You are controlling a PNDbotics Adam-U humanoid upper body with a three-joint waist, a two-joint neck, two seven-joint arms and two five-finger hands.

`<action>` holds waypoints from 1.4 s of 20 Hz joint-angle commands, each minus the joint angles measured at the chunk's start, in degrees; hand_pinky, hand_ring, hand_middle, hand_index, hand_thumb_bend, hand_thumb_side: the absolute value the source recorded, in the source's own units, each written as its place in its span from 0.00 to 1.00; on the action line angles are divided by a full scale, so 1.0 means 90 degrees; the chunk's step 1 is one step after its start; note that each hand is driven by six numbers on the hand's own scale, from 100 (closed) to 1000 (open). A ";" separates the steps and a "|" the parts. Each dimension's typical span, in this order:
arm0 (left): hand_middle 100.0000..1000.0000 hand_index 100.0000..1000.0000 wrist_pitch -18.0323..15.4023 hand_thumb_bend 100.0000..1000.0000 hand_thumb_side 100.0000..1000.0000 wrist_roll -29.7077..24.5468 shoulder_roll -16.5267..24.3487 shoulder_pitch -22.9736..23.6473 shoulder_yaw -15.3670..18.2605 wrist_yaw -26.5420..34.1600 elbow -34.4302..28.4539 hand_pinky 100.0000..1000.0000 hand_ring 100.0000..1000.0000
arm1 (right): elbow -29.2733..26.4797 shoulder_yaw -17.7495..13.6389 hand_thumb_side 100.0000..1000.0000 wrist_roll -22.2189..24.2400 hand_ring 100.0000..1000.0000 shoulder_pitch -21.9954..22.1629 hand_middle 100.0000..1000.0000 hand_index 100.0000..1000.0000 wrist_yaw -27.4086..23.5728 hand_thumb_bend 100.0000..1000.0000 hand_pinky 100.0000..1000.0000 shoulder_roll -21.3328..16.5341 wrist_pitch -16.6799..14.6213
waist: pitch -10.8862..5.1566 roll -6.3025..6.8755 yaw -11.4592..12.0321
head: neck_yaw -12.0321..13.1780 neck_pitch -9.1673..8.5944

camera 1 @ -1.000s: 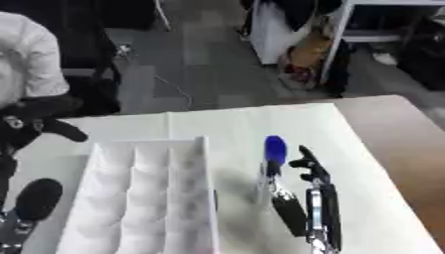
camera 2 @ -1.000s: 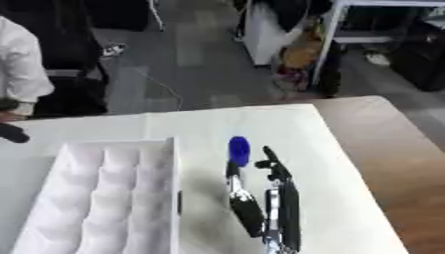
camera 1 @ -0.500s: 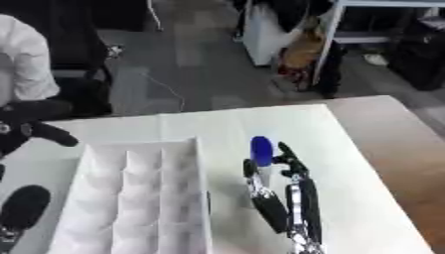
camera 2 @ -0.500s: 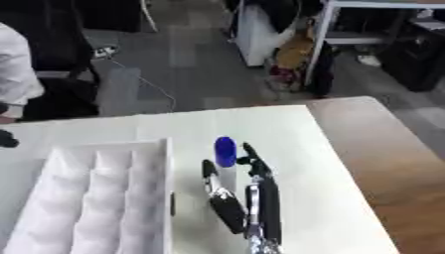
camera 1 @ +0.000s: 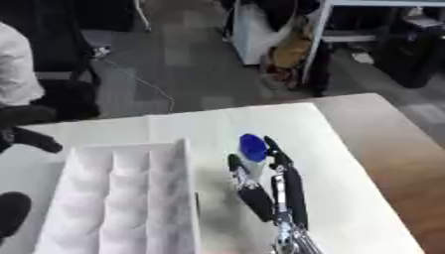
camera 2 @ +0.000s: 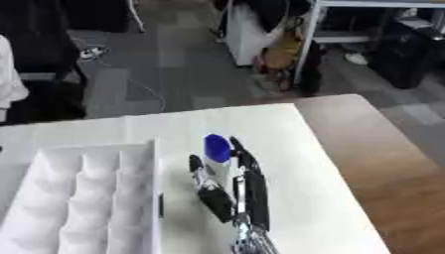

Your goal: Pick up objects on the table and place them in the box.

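We look down on what seems an office or lab workroom: a wide grey carpeted floor [camera 1: 165,59] with a thin loose cable [camera 1: 143,82] trailing across it, a white metal-framed desk [camera 2: 317,30] with dark bags beneath, a black office chair [camera 1: 61,96], and a white-topped worktable [camera 1: 217,126] beside a brown wooden tabletop [camera 2: 382,163].

Blue-capped object [camera 1: 252,149] blurred, body partly hidden between right robot hand [camera 1: 265,191] fingers; box [camera 1: 121,208] cut off below.
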 commanded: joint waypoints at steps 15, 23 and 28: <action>0.75 0.86 -0.0031 0.46 0.86 -0.0041 -0.0029 -0.0122 -0.0011 0.0055 -0.0125 0.63 0.50 | 0.0563 0.0015 0.75 0.0043 0.84 -0.0469 0.59 0.90 0.0079 0.43 0.66 -0.0118 -0.0104 | -0.0113 0.0039 0.0102 | -0.0083 -0.0078; 0.75 0.86 -0.0046 0.46 0.86 -0.0060 -0.0091 -0.0189 -0.0027 0.0090 -0.0125 0.63 0.50 | 0.1055 -0.0197 0.43 -0.0340 0.43 -0.0717 0.22 0.54 0.0064 0.30 0.00 -0.0185 -0.0246 | -0.0086 0.0061 0.0181 | -0.0104 -0.0208; 0.75 0.86 -0.0048 0.46 0.86 -0.0087 -0.0092 -0.0190 -0.0031 0.0093 -0.0125 0.62 0.50 | 0.1182 -0.0178 0.46 -0.0716 0.00 -0.0701 0.00 0.31 -0.0087 0.00 0.00 -0.0162 -0.1006 | -0.0069 0.0074 0.0181 | -0.0117 -0.0271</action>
